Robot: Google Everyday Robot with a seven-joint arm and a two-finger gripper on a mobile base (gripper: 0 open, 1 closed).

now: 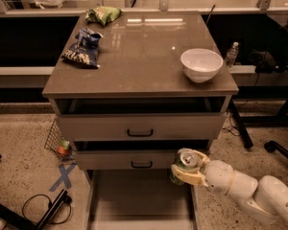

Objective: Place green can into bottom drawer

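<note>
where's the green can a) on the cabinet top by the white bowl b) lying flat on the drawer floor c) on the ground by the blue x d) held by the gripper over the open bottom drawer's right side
d: the gripper is shut on the green can, silver top up, over the right side of the bottom drawer.
</note>
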